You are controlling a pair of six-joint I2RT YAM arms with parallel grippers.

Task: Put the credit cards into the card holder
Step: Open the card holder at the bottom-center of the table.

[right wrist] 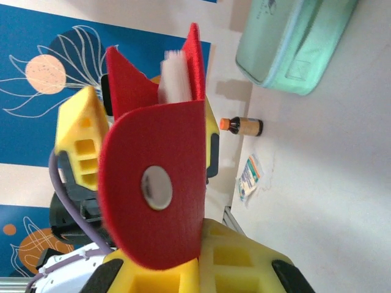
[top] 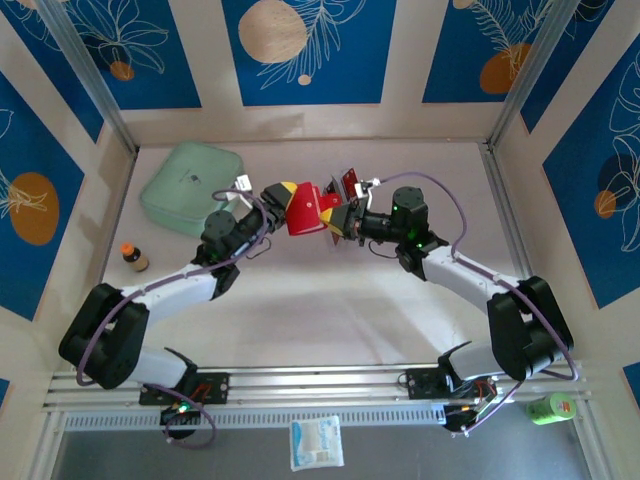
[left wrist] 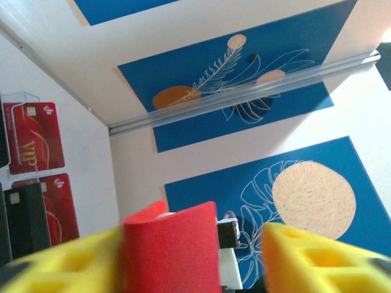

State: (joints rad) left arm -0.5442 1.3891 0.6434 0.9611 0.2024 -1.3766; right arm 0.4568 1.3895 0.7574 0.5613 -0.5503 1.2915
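Note:
The red card holder [top: 308, 210] hangs above the table's middle, between both grippers. My right gripper [right wrist: 198, 268] is shut on the lower edge of the card holder [right wrist: 159, 201], whose flap with the pale dot clasp faces the camera; a blurred white strip stands in its fold. My left gripper [left wrist: 189, 256] is open: the card holder [left wrist: 174, 250] rests against its left finger, with a gap to the right finger [left wrist: 317, 259]. Red credit cards [left wrist: 33, 137] and a dark one [left wrist: 23, 220] stand in a clear rack just right of the middle. In the top view the left gripper [top: 278, 196] and right gripper [top: 335, 218] face each other.
The clear rack with cards [top: 348, 182] stands just behind the grippers. A mint-green case [top: 192, 187] lies at the back left, and a small brown bottle [top: 134, 258] stands at the left. A packet [top: 316, 442] and a green bottle [top: 553, 407] lie beyond the near rail.

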